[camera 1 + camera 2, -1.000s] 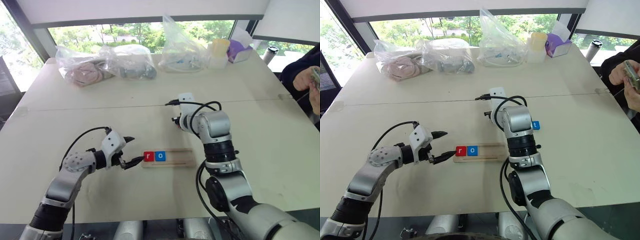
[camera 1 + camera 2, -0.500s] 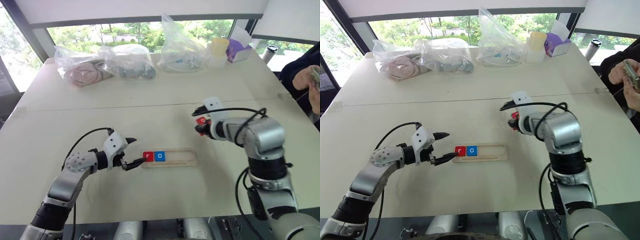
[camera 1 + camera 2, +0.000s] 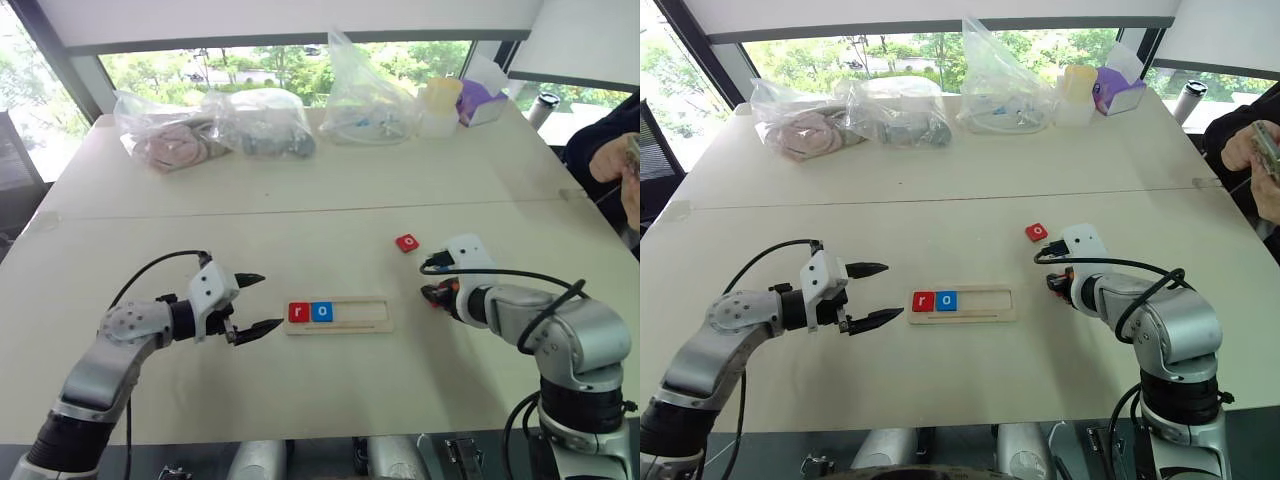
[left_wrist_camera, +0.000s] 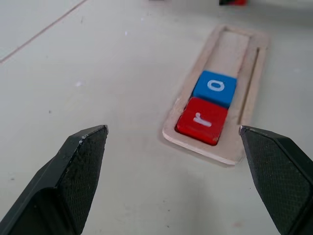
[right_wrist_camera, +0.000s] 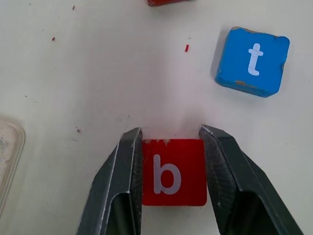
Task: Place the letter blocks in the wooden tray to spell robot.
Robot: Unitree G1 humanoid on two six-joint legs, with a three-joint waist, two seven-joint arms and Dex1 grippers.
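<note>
Red "b" block [image 5: 172, 172] clamped between right tool [image 5: 171, 147] fingers; left tool [image 3: 250, 304] spread wide beside wooden tray [image 3: 360, 318].

bare table [image 3: 330, 390] around wooden tray [image 3: 365, 313], bags [image 3: 215, 125] far back

Tray [image 4: 250, 63] pale matt wood; tiles [image 4: 203, 120] glossy painted, chipped edges; table [image 3: 300, 400] smooth matt; jaws textured blk.
</note>
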